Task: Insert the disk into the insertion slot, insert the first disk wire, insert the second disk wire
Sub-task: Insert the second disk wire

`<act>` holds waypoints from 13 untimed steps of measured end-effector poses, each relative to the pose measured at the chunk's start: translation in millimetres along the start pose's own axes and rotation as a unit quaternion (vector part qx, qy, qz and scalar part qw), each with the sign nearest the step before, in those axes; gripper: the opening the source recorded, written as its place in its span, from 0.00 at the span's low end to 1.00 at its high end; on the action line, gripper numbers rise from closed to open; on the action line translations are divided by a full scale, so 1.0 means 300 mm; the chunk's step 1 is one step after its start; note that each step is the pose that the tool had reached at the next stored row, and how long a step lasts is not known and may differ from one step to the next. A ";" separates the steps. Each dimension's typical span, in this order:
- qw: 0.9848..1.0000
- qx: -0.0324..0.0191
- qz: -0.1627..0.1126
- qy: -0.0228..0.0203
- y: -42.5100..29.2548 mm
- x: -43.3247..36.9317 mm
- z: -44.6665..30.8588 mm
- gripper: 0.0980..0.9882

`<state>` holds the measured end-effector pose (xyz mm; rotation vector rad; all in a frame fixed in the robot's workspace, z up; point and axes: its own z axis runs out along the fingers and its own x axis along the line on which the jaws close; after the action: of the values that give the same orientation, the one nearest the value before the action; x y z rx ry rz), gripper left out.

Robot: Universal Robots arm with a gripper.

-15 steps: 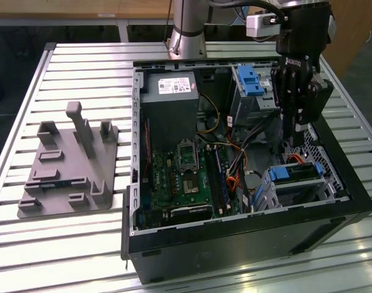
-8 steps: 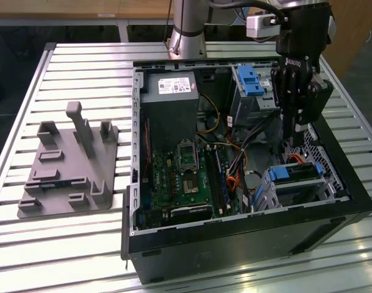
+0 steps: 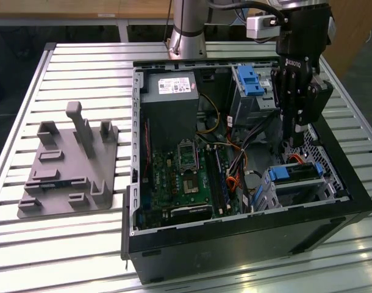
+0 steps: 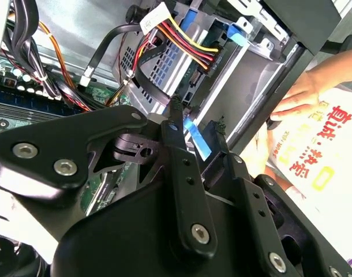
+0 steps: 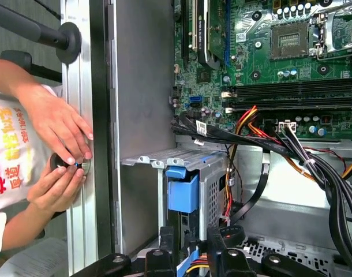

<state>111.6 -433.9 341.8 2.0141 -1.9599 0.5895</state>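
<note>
A slatted metal table with ribbed aluminium profiles fills most of the exterior view. On it, at centre and right of the frame, stands an open black computer case, its side panel off. To the left of the frame, well apart from the case, a grey fixture plate with upright posts and blocks lies flat on the slats. The arm's base column stands on the table at top centre

Exterior view high, angled over open computer case, both wrist views close inside it
</note>
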 end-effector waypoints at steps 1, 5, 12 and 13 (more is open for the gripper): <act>1.000 0.000 0.000 0.000 0.000 0.000 0.000 0.29; 1.000 0.000 0.000 0.000 0.000 0.000 0.000 0.20; 1.000 0.000 0.000 0.000 0.000 -0.001 0.003 0.19; 1.000 0.000 0.000 0.000 0.000 -0.002 0.003 0.11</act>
<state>111.7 -433.9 340.7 2.0141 -1.9600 0.5895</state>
